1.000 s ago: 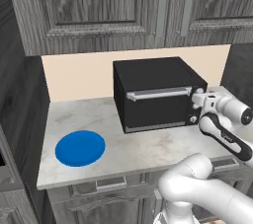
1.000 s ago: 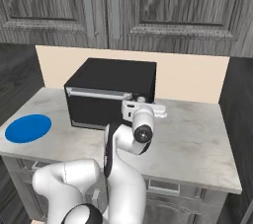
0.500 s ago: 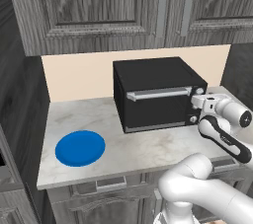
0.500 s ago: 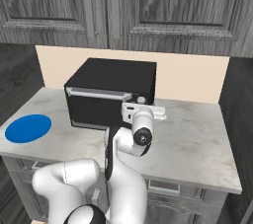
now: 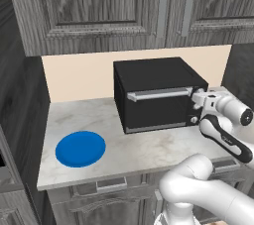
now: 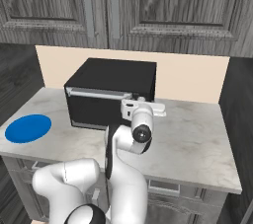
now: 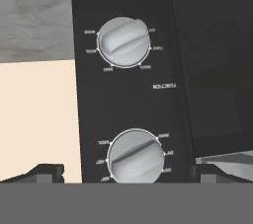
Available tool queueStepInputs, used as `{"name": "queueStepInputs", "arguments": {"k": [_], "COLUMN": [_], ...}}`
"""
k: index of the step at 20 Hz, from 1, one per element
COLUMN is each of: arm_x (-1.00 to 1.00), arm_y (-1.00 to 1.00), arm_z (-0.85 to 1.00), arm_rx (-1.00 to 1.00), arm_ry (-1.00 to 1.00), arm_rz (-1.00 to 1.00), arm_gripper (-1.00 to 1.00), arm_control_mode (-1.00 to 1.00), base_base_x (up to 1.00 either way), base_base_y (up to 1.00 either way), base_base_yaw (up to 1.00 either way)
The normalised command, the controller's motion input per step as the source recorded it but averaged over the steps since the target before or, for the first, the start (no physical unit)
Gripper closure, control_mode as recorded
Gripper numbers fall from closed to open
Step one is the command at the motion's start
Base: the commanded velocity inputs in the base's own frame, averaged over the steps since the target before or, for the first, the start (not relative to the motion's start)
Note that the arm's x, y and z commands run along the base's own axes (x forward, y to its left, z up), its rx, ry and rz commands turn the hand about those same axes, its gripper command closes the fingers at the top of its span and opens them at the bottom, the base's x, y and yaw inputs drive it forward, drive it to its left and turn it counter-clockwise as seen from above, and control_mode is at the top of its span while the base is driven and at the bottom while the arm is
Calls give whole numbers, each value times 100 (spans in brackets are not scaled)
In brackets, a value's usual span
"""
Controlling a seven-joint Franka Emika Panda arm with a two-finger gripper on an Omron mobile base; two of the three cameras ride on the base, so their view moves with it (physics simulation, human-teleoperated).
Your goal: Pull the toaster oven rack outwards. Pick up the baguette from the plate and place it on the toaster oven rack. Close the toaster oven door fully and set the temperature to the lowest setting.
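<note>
The black toaster oven (image 5: 158, 92) stands at the back of the counter. Its toaster oven door (image 5: 158, 110) is shut, with the silver handle (image 5: 159, 93) along the top edge. My gripper (image 5: 197, 102) is open at the knob column on the oven's right front. In the hand view, which is rolled upside down, the gripper (image 7: 129, 172) straddles one silver knob (image 7: 135, 156), with a second knob (image 7: 123, 42) further along the panel. The blue plate (image 5: 80, 148) lies bare at the counter's left. The baguette and the toaster oven rack are hidden.
Dark wooden cabinets (image 5: 119, 6) hang above the oven. The marble counter (image 6: 192, 139) has free room to the oven's right and between the oven and the plate (image 6: 28, 128). A dark wall closes the left end.
The hand has edged slightly closer to the oven's knob column. The jaws have stayed open and nothing else has moved.
</note>
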Motion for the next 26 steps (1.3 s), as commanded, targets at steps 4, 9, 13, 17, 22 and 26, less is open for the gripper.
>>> {"name": "queueStepInputs", "arguments": {"k": [4, 9, 13, 17, 22, 26], "arm_x": [1, 2, 0, 0, 0, 0], "arm_y": [0, 0, 0, 0, 0, 4], "arm_z": [6, -6, -7, 0, -1, -3], "arm_rx": [0, 0, 0, 0, 0, 0], "arm_ry": [0, 0, 0, 0, 0, 0], "arm_rz": [0, 0, 0, 0, 0, 0], "arm_gripper": [-100, -100, -100, -100, -100, -100], "arm_control_mode": [-100, -100, -100, -100, -100, -100], "base_base_x": [0, 0, 0, 0, 0, 0], "base_base_y": [0, 0, 0, 0, 0, 0], "base_base_yaw": [0, 0, 0, 0, 0, 0]}}
